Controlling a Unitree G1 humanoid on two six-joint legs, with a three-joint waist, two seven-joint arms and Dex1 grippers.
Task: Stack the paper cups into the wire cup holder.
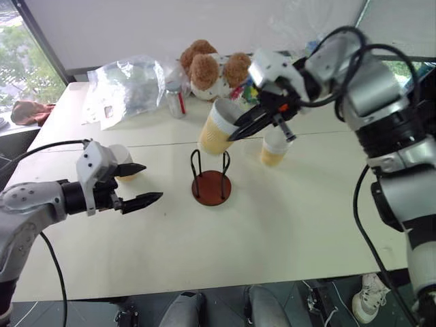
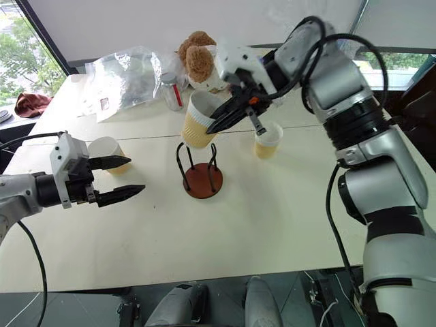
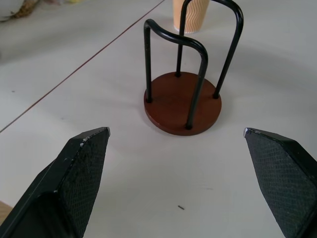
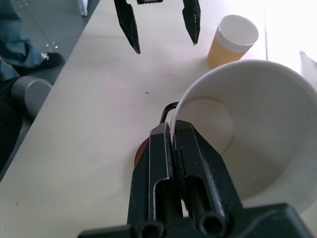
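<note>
White table [image 1: 286, 225] below: my right gripper [image 1: 240, 129] pinches a paper cup [image 1: 218, 127] rim above the wire cup holder [image 1: 211, 178]; next, lower it between the loops. Left gripper [image 1: 144, 182] gapes wide.

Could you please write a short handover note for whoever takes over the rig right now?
Right gripper: shut on the rim of a paper cup, held tilted in the air above the wire cup holder.
Left gripper: open, holding nothing, level with the holder and to its left.
A second cup stands on the table right of the holder; a third cup stands by the left gripper.
Done: one cup picked up. The holder is empty.
Left: lower the held cup between the wire loops, then stack the other two.
</note>
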